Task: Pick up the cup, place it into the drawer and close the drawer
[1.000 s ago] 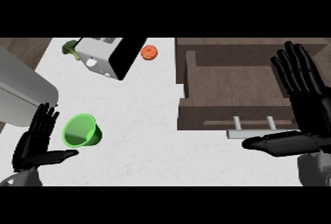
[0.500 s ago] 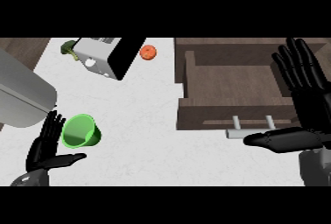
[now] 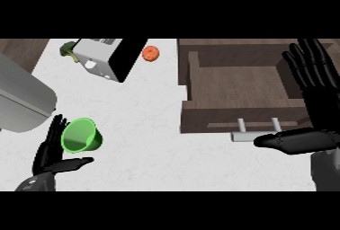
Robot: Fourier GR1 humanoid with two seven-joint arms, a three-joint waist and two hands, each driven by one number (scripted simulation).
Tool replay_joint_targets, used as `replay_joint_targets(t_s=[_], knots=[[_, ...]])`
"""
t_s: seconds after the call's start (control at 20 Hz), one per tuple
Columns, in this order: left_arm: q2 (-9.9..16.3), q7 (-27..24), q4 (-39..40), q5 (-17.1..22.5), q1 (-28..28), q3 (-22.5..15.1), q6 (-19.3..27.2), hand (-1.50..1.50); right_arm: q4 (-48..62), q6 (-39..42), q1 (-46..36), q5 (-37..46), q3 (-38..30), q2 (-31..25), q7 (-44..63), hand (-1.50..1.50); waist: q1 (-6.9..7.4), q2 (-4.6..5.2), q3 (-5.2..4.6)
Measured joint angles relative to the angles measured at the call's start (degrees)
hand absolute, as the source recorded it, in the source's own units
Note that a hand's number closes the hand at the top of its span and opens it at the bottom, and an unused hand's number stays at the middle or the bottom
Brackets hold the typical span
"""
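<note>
A green cup stands upright on the white counter at the lower left, its mouth facing up towards me. My left hand is open just left of it, fingers straight behind the cup's rim and thumb stretched out below it. The brown drawer stands open at the right, its inside bare, with a pale bar handle on its front. My right hand is open at the right edge, fingers upright beside the drawer, thumb pointing left near the handle.
A silver and black toaster stands at the back left, with a green vegetable beside it. An orange fruit lies next to the toaster. A large grey rounded object fills the left edge.
The view has shifted, so everything sits further left. My left hand has closed in beside the cup, its fingers now partly behind the rim. The right hand holds its pose.
</note>
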Motion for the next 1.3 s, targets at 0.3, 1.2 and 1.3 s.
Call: replay_joint_targets(t_s=[0.3,1.2,1.3], knots=[[-0.77,-1.44,1.81,-0.8,-1.26,-0.27,0.76,-1.5,-0.79,0.17,0.19,0.11,0.38,0.04,0.43,-1.5,-0.21,0.1,-0.03],[-3.94,-6.52,-1.71,-1.45,-3.48,-0.07,5.13,1.5,-0.29,1.24,-1.07,-1.22,-1.23,-1.72,1.7,-1.5,-0.77,0.33,-0.1],[-4.44,-7.43,-2.54,-1.04,-4.21,0.57,6.52,1.5,0.54,1.3,-1.14,-0.94,-1.25,-1.69,1.15,-1.5,-0.57,0.31,-0.08]])
